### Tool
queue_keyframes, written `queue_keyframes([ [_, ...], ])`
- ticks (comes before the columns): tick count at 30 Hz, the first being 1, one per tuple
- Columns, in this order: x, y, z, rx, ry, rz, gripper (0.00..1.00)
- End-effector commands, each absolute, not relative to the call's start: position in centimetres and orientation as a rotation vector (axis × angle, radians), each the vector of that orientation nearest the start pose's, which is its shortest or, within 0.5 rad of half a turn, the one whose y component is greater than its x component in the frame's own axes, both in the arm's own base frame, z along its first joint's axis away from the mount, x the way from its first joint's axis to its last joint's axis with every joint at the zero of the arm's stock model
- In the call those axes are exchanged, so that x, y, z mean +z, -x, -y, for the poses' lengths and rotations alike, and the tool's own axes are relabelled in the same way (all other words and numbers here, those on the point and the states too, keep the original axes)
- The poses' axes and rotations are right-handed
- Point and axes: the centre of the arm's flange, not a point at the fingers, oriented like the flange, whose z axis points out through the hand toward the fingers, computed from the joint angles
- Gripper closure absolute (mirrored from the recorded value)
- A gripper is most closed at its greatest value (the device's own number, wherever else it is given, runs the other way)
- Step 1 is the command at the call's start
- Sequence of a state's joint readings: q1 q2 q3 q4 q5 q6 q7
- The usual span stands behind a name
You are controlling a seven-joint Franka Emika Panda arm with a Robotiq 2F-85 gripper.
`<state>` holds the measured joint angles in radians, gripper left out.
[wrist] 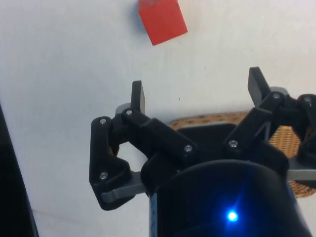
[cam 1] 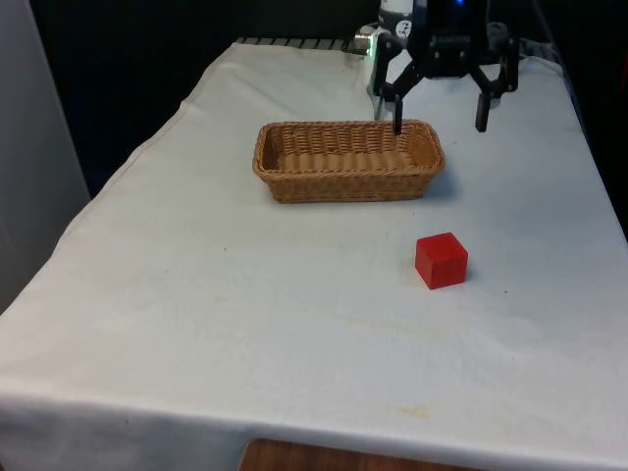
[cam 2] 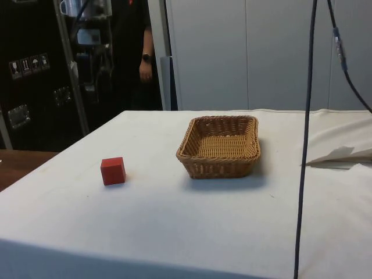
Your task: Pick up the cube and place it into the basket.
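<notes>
We see our pincer (cam 1: 440,113) hanging wide open and empty high above the table, while the red cube (cam 1: 441,260) sits on the tabletop (cam 1: 196,324) nearer the camera, just beyond the basket's near wall.

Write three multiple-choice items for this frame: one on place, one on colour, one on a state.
1. Where is the cube?
A. inside the basket
B. on the cloth, apart from the basket
C. in the hand

2. What colour is the cube?
A. red
B. green
C. yellow

3. How is the hand?
A. shut on the cube
B. open and holding nothing
C. shut inside the basket

Key: 1 B, the cube sits alone on the cloth with a gap to the basket; 2 A, red in front and side views; 3 B, its fingers stand apart high above the table.
</notes>
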<state>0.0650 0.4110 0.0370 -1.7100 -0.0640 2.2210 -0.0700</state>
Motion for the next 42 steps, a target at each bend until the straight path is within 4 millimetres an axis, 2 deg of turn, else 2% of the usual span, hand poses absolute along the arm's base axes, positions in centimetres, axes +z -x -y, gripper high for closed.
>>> queue_keyframes([
  [1,35.8,-67.1,-6.5,-0.163,3.146,0.338,0.00],
  [4,35.6,-67.2,-6.4,-0.157,3.153,0.343,0.00],
  [9,34.0,-67.9,-6.6,-0.158,3.129,0.390,0.00],
  [20,31.4,-68.0,-7.1,-0.138,3.103,0.500,0.00],
  [22,31.8,-67.9,-7.0,-0.126,3.117,0.488,0.00],
  [23,31.0,-68.0,-7.2,-0.140,3.100,0.514,0.00],
  [42,25.9,-68.3,-7.6,-0.175,3.067,0.510,0.00],
])
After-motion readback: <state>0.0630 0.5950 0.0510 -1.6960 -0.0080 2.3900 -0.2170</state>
